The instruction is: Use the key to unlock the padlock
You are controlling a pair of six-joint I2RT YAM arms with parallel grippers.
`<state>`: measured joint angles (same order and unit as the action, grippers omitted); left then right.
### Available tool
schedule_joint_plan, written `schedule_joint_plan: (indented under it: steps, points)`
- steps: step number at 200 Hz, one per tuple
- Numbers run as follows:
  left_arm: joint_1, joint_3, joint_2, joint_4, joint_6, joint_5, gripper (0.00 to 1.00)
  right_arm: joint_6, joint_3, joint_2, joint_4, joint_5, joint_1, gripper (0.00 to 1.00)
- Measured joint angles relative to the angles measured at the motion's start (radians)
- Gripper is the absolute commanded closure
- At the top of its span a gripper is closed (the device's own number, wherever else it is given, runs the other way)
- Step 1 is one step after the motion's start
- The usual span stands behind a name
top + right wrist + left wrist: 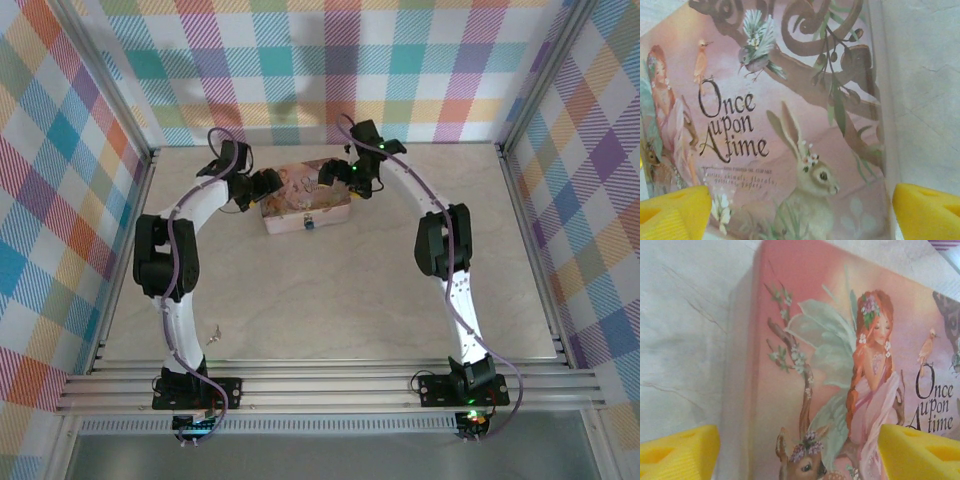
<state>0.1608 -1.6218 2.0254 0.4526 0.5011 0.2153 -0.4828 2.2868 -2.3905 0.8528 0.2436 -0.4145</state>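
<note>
The pink pictured tin box (303,205) lies at the far middle of the table. The tiny padlock (309,222) hangs at its near wall. The key (213,334), a tiny thin metal piece, lies on the table near the left arm's base, far from both grippers. My left gripper (262,186) hovers open over the box's left end; one yellow fingertip (680,452) is past the box's left edge and the other is over the lid (805,365). My right gripper (335,176) hovers open over the right end of the lid (790,125), nothing between its fingertips (927,210).
Checked walls and metal rails enclose the marble-patterned table (330,300) on the left, back and right. The arms arch in from both sides toward the box. Bare table lies between the box and the arm bases.
</note>
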Motion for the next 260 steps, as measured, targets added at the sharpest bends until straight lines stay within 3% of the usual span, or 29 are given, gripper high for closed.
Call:
schedule_joint_plan:
  steps: [36, 89, 123, 146, 199, 238, 260]
  points:
    - [-0.082, 0.080, -0.104, 0.092, -0.050, -0.089, 0.15, 0.055, -0.141, 0.137, 0.010, -0.051, 0.000, 0.07]
    - [-0.187, 0.423, -0.381, 0.200, -0.015, -0.229, 0.20, 0.061, -0.709, 0.525, -0.180, -0.059, -0.006, 0.08]
    - [-0.218, 0.654, -0.535, 0.309, 0.081, -0.263, 0.22, 0.041, -0.977, 0.672, -0.290, -0.064, -0.066, 0.08]
    - [-0.222, 0.775, -0.650, 0.366, 0.190, -0.225, 0.24, 0.003, -1.115, 0.711, -0.351, -0.063, -0.140, 0.08]
    - [-0.222, 0.912, -0.829, 0.487, 0.323, -0.193, 0.26, -0.064, -1.210, 0.713, -0.439, -0.064, -0.271, 0.08]
    - [-0.221, 1.027, -0.871, 0.489, 0.364, -0.151, 0.36, -0.075, -1.210, 0.722, -0.472, -0.071, -0.295, 0.08]
    - [-0.220, 1.081, -0.882, 0.488, 0.381, -0.124, 0.48, -0.079, -1.210, 0.724, -0.472, -0.072, -0.301, 0.07]
